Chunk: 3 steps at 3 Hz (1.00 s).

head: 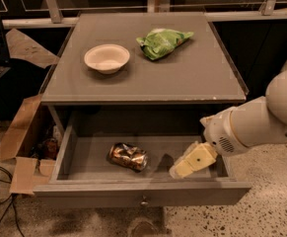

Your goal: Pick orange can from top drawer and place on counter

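The gripper (185, 166) hangs inside the open top drawer (108, 197), at its right side, tilted down toward the drawer floor; how wide it stands cannot be told, and it holds nothing. The dented orange can (128, 156) lies on its side near the drawer's middle, left of the gripper and apart from it. On the counter (192, 83) above sit a white bowl (107, 58) and a green snack bag (162, 41).

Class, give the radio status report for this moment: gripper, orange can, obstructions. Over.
Gripper low inside top drawer, right side. Orange can lying on drawer floor, left of gripper, not touching. Nothing between them.
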{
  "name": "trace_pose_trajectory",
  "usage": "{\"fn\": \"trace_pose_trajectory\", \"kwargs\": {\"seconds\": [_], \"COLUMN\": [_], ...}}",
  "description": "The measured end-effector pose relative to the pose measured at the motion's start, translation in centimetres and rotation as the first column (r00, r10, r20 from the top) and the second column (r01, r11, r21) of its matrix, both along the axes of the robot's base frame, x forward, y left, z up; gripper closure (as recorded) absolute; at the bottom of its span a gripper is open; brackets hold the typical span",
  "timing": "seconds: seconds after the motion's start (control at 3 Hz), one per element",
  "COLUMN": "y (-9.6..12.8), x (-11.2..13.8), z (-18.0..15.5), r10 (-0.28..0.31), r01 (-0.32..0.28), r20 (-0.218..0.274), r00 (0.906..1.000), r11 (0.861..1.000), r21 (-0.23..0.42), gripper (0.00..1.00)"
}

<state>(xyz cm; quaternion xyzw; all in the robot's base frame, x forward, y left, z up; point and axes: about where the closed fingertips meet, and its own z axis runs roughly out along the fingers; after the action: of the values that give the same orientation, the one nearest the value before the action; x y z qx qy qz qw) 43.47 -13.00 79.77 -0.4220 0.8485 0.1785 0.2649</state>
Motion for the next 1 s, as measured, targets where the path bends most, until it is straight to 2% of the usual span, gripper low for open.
{"fn": "trace_pose_trajectory", "kwargs": {"seconds": [0.33, 0.67, 1.0], "y": [1.9, 4.2, 6.5], "x": [1.6, 3.2, 4.9], "z": [-2.0, -3.0, -3.6], "r10": [-0.003, 0.018, 0.041], "r01": [0.003, -0.015, -0.039], "r20": [0.048, 0.105, 0.139], "r00": [0.9988, 0.9944, 0.9894], "r11": [1.000, 1.000, 0.999], "r21": [-0.005, -0.024, -0.020], "gripper": [0.00, 0.00, 0.00]}}
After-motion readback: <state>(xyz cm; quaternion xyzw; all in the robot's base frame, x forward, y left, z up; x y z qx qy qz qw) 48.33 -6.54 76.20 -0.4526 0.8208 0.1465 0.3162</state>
